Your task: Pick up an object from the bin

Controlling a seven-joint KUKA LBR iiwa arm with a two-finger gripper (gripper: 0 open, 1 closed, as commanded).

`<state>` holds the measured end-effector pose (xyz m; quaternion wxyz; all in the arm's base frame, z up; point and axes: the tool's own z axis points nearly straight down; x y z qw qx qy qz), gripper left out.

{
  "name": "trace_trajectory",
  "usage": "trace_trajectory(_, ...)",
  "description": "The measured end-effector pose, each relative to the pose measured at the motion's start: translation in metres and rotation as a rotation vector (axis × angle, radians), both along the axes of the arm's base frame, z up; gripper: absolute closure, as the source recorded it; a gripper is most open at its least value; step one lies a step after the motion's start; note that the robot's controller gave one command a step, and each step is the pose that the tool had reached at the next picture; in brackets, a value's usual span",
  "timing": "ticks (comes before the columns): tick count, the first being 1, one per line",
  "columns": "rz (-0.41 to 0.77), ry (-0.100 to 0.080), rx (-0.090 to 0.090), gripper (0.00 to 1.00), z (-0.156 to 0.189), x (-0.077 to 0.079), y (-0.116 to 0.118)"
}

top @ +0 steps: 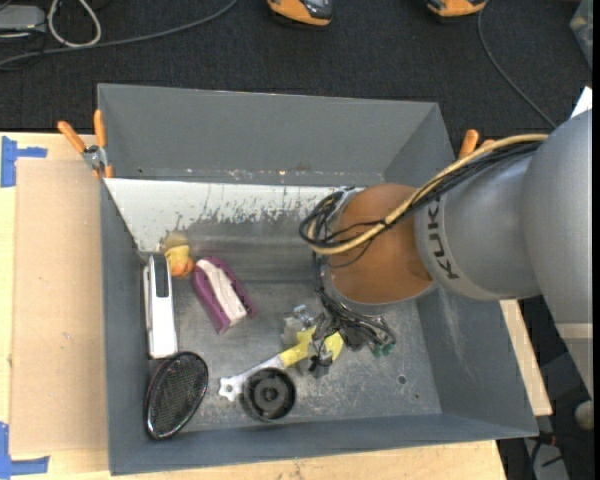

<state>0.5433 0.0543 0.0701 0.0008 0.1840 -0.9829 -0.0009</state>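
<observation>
Down near the floor of the grey bin [460, 368] with the gripper [330, 348] right over a small yellow piece [300, 351] lying mid-bin, beside a black round disc [270, 395]; open or closed impossible to tell.

Far left: long white bar [160, 313], lying lengthwise, black strip near its top end. Just beside that end: small orange lump [180, 260]. Right of it: purple-and-pink block [220, 295], tilted. Front left: black oval mesh piece [176, 395]. Near it: black round disc [270, 395], white arm [235, 383] touching.
</observation>
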Motion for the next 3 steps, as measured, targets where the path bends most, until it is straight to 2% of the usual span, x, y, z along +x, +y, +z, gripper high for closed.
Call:
trace_trajectory(1,0.004,0.007,0.000,1.00,0.020,0.002,-0.001)
trace_trajectory(2,-0.046,0.004,0.000,1.00,0.100,0.040,0.013)
trace_trajectory(3,0.076,0.012,0.000,1.00,0.177,0.022,0.017)
